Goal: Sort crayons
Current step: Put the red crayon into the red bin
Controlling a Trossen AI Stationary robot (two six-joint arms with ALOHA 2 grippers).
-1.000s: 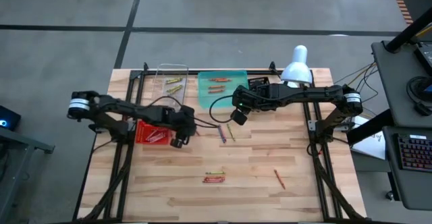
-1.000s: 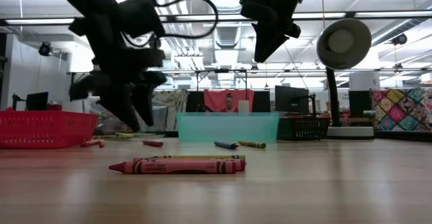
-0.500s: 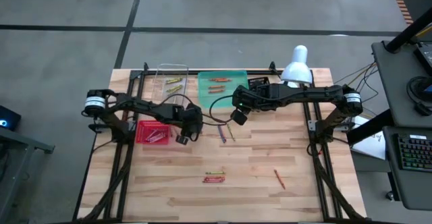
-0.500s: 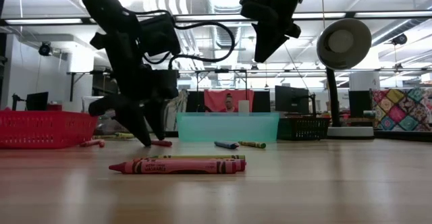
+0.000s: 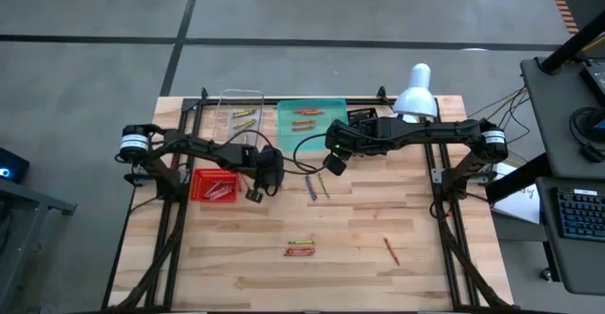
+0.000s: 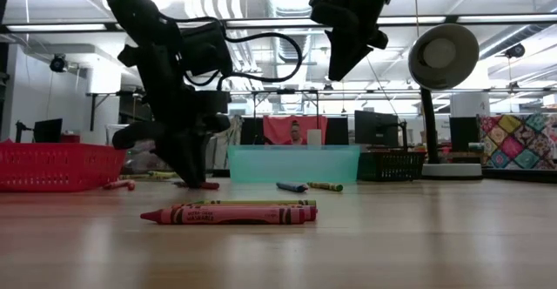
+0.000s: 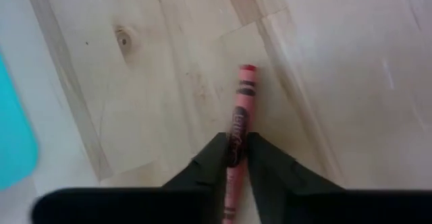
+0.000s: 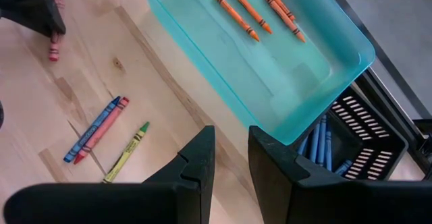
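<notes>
- Left gripper (image 7: 236, 158) is down at the table, left of centre in the high view, fingers (image 7: 202, 170) closed in against a red crayon (image 7: 240, 109) that lies flat on the wood; the crayon's free end sticks out ahead of the fingertips
- In the low view the same gripper (image 6: 193, 178) reaches the tabletop, left of centre, with the crayon at its tips
- Red mesh basket (image 5: 214, 185) sits just left of that gripper, with red crayons inside
- Right gripper (image 8: 229, 160) hangs above the table at upper centre, fingers slightly apart, holding nothing
- Below it, teal tray (image 8: 307, 65) holds orange crayons (image 8: 248, 9); black basket (image 8: 378, 126) beside it holds blue ones
- Loose blue, red and green crayons (image 8: 101, 128) lie at centre table
- Three more crayons (image 6: 228, 212) lie together at lower centre; one orange crayon (image 5: 389, 250) lies at lower right
</notes>
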